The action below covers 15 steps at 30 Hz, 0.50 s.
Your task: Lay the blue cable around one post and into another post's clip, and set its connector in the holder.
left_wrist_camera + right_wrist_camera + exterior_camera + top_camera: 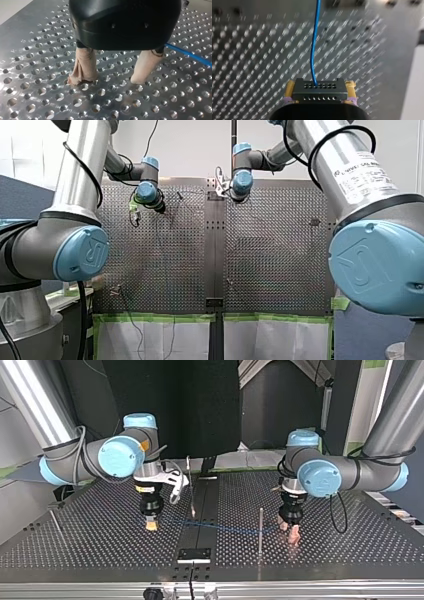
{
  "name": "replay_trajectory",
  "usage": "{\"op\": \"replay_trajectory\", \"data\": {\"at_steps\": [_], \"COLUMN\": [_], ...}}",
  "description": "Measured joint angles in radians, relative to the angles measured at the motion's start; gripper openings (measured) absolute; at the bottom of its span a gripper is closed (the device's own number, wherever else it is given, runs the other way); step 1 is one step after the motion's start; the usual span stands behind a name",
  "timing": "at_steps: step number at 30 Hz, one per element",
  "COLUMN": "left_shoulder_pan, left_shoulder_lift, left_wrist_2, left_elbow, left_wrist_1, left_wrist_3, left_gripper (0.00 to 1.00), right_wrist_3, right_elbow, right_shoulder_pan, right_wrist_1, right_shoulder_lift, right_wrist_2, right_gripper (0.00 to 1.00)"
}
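One blue cable (220,528) is strung above the surface (100,545) from its one black connector (320,87), clamped between my right gripper's (320,93) two yellow-padded fingers (289,91), past one upright post (260,530) to my left gripper (113,76), whose two beige fingers (85,63) are spread empty.

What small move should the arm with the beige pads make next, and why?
Probably my left gripper should shift sideways toward the thin blue cable and close on it. Its beige fingers stand open with nothing between them, the cable beside one finger, while my right gripper holds the black connector block.
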Motion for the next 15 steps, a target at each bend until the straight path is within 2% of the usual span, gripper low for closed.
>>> {"op": "replay_trajectory", "data": {"at_steps": [2, 4, 10, 15], "left_shoulder_pan": [-0.003, -0.004, -0.017, -0.023], "left_shoulder_lift": [0.000, 0.000, 0.000, 0.000], "left_wrist_2": [0.000, 0.000, 0.000, 0.000], "left_elbow": [0.000, -0.001, -0.001, -0.001], "left_wrist_1": [-0.002, -0.004, -0.012, -0.012], "left_wrist_3": [-0.007, -0.013, -0.040, -0.063], "left_gripper": [1.00, 1.00, 1.00, 1.00], "right_wrist_3": [0.016, 0.029, 0.044, 0.075], "right_elbow": [0.017, 0.036, 0.086, 0.135], "right_shoulder_pan": [-0.014, -0.020, -0.009, -0.012], "right_wrist_1": [-0.010, -0.026, -0.075, -0.123], "right_shoulder_lift": [0.000, 0.000, 0.001, 0.002], "right_wrist_2": [-0.004, -0.012, -0.045, -0.026], "right_gripper": [0.00, 0.00, 0.00, 0.00]}}
